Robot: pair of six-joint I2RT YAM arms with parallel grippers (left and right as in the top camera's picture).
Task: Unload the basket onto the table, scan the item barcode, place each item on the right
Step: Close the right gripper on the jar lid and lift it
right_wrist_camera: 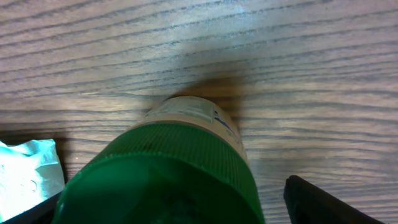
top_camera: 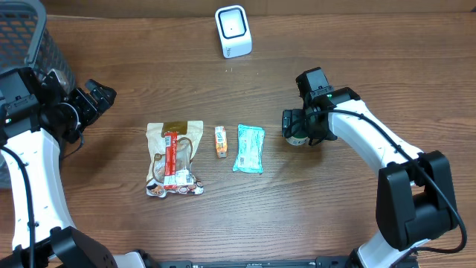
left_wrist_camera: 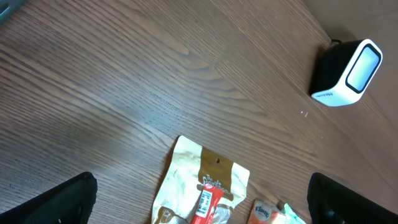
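Green-cap bottle (right_wrist_camera: 168,177) w/ white label, mid-right; scanner (top_camera: 233,30) at back.
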